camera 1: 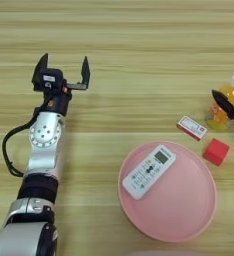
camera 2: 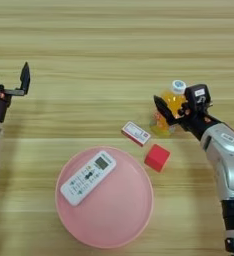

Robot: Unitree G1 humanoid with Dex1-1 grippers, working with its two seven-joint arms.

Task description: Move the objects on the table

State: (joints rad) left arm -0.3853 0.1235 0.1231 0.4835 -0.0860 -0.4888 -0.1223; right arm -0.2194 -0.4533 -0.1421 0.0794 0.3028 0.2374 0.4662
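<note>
A small bottle of orange drink with a white cap [camera 2: 170, 111] stands at the right of the table [camera 2: 114, 50]. My right gripper [camera 2: 175, 101] is open around it, one black finger [camera 2: 162, 108] in front of the bottle's left side and the other behind its right. The red cube [camera 2: 157, 157] lies just in front of the bottle, clear of the fingers. The same bottle [camera 1: 223, 107] and cube [camera 1: 216, 151] show at the right edge of the left eye view. My left gripper [camera 1: 64, 62] is open and holds nothing, far to the left.
A pink round plate [camera 2: 120, 210] sits in front of the middle, with a white remote control [camera 2: 88, 177] lying on its left part. A small red and white flat box [camera 2: 136, 133] lies between the plate and the bottle.
</note>
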